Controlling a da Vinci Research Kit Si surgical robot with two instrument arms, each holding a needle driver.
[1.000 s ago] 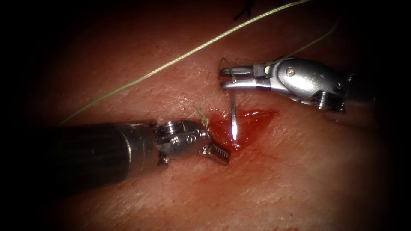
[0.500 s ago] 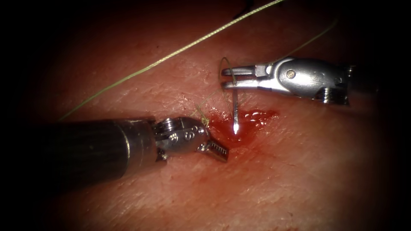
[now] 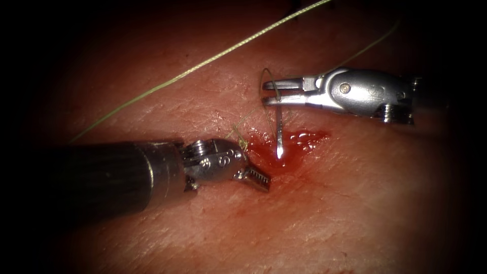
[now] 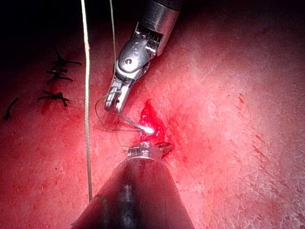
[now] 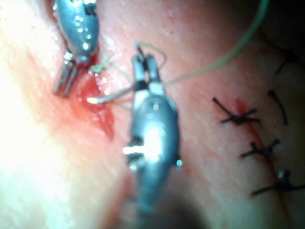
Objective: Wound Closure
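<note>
On the endoscope I see my right tool (image 3: 271,92) clamped on the needle (image 3: 278,133) near its tail, tip over the red fluid (image 3: 299,144) in the cut (no readable lettering); my left tool (image 3: 253,175) gapes, empty. Left wrist: thread (image 4: 86,95) beside old stitches (image 4: 56,78). Right wrist: same grip.

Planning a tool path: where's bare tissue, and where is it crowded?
Bare: tissue below the cut. Crowded: at the cut, where the right tool holds the needle over red fluid, left tool beside; thread crosses above.
</note>
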